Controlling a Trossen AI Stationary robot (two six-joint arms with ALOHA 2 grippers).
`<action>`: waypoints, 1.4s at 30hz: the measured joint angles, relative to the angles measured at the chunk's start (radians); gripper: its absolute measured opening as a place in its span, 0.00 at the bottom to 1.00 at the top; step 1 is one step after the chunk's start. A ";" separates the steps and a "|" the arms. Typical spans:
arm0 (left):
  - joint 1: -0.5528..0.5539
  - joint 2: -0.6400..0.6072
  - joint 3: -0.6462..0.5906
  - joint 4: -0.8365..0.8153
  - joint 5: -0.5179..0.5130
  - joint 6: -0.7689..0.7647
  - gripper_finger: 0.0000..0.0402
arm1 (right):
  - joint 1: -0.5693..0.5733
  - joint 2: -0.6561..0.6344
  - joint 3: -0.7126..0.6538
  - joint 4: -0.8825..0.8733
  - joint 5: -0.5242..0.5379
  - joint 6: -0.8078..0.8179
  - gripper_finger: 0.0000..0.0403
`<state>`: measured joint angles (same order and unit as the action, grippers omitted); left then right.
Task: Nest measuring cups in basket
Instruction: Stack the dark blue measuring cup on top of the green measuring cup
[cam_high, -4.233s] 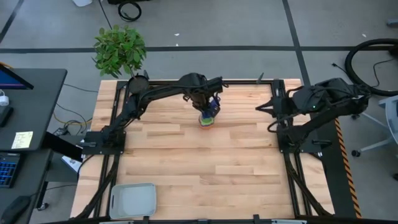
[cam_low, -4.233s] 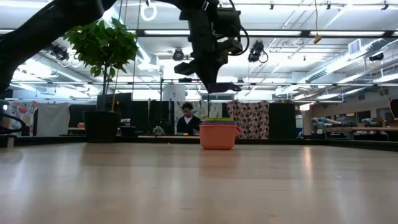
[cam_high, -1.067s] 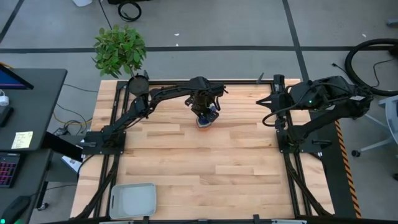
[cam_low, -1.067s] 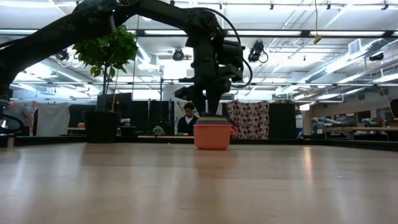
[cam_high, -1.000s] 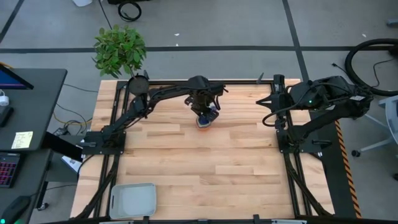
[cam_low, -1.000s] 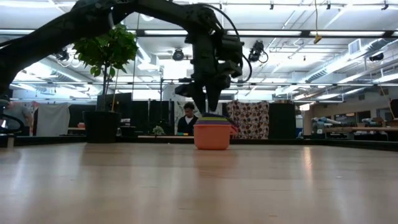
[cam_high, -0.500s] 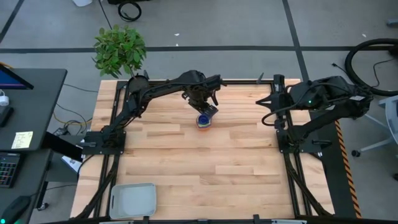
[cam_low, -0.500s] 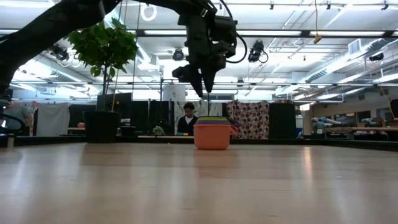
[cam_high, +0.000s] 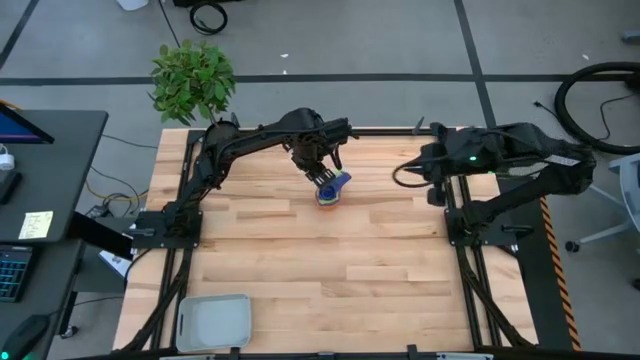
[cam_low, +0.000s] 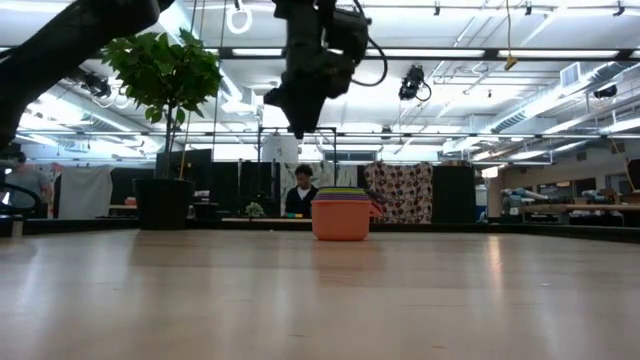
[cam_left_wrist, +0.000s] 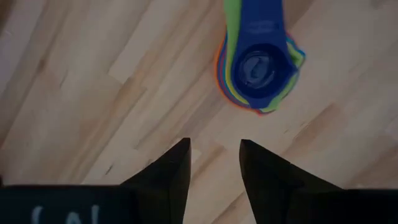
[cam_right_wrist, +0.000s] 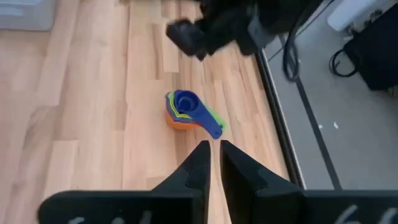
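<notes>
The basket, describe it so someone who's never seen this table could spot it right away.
Looking down on the wooden table, go to its near left corner, far from both arms. The basket is a shallow light grey rectangular tray with rounded corners, unlike the colourful measuring cups.

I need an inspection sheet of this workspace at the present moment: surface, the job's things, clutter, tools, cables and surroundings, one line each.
Surface: wooden table, bare planks over most of it.
Job's things: measuring cups nested in one stack on the table's far half, dark blue on top; basket at the near left corner, no cups in it.
Clutter: nothing seen on the table.
Tools: left tool open, raised above and beside the stack, holding nothing; right tool nearly shut, empty, at the right side.
Cables: black cable coils on the floor beyond the table.
Surroundings: potted plant by the far left corner; desk at left; a person seated far behind.
</notes>
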<state>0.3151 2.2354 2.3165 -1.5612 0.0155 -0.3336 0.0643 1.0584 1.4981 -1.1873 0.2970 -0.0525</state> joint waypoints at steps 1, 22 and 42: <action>0.000 -0.012 0.000 -0.001 -0.009 0.008 0.35 | -0.012 0.005 -0.011 0.006 -0.006 -0.001 0.12; 0.000 -0.288 0.000 -0.010 -0.012 0.085 0.35 | -0.248 0.159 -0.200 0.242 -0.104 0.216 0.18; 0.000 -0.289 0.000 -0.010 0.060 0.117 0.35 | -0.291 0.175 -0.557 0.592 -0.101 -0.343 0.28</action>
<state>0.3149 1.9469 2.3165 -1.5711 0.0757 -0.2161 -0.2271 1.2339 0.9413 -0.5949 0.1964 -0.3958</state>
